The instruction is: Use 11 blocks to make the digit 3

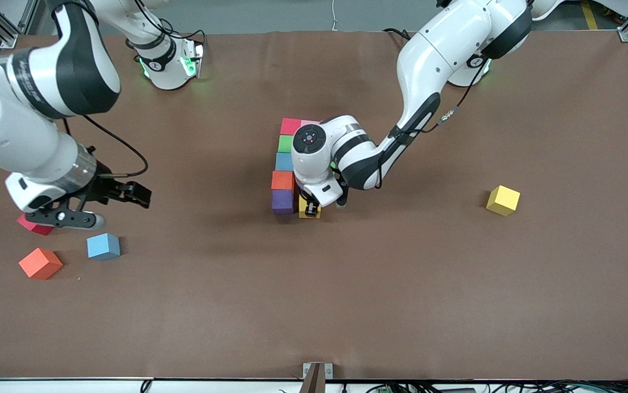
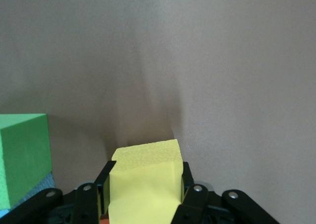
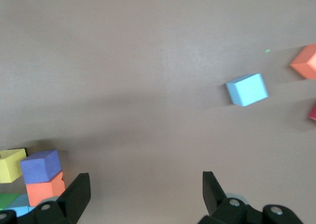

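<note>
Jaws of left gripper [image 1: 310,209] clamped on yellow block [image 2: 145,177], beside purple block [image 1: 282,202] at near end of block column [image 1: 285,164] mid-bench. Jaws of right gripper [image 3: 145,197] spread wide, holding nothing, over bench [image 1: 455,300] near red block [image 1: 34,225]. Loose light blue block [image 1: 103,246], orange block [image 1: 40,263] close by. Second yellow block [image 1: 503,200] lies alone toward left arm's end.

My right gripper [image 3: 143,194]: fingers spread wide, holding nothing, over bare brown table [image 3: 148,75]. In sight: light blue block [image 3: 247,89]; orange block [image 3: 306,61] at the edge; purple block [image 3: 40,165] touching an orange block [image 3: 44,190] and close to a yellow block [image 3: 11,164].
</note>
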Robot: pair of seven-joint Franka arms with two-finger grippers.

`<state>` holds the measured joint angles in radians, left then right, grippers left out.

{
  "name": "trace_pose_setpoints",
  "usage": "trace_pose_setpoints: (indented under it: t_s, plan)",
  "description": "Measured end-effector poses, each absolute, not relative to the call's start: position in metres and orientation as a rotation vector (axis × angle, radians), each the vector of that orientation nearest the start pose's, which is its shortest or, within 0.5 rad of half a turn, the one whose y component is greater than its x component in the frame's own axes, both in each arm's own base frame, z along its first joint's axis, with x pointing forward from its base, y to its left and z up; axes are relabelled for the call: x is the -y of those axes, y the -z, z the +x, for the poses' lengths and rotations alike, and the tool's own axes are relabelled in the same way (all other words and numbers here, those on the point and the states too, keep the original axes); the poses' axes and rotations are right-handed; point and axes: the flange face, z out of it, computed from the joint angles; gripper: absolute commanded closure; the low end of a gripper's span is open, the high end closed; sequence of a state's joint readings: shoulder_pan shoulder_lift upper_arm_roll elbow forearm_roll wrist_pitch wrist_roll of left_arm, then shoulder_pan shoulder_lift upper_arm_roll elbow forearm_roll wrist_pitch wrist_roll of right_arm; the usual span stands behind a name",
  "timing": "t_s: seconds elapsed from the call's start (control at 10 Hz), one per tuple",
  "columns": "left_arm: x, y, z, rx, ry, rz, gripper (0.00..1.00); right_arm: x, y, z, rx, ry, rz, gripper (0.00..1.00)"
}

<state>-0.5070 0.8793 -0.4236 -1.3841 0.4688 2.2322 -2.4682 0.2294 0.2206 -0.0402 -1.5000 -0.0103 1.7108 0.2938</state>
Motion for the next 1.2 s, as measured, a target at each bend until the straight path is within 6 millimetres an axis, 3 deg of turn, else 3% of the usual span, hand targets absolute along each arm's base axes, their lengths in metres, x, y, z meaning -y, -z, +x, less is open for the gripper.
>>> trace_pose_setpoints:
  t_s: [0.2, 0.4, 0.8, 1.2]
  plan:
    - [0.541, -0.217, 0.503, 2.079, 0.072, -2.451, 0.80, -0.093, -0.574, 0.621, -0.196, 0.040, -3.152, 0.00]
    - [0.545, -0.214, 0.500, 2.075, 0.075, -2.463, 0.80, -0.068, -0.588, 0.624, -0.179, 0.072, -3.141, 0.00]
    - [0.547, -0.210, 0.499, 2.073, 0.089, -2.475, 0.80, -0.047, -0.607, 0.614, -0.210, 0.080, -3.121, 0.00]
    - [0.553, -0.209, 0.493, 2.058, 0.093, -2.487, 0.80, -0.039, -0.617, 0.608, -0.228, 0.085, -3.116, 0.00]
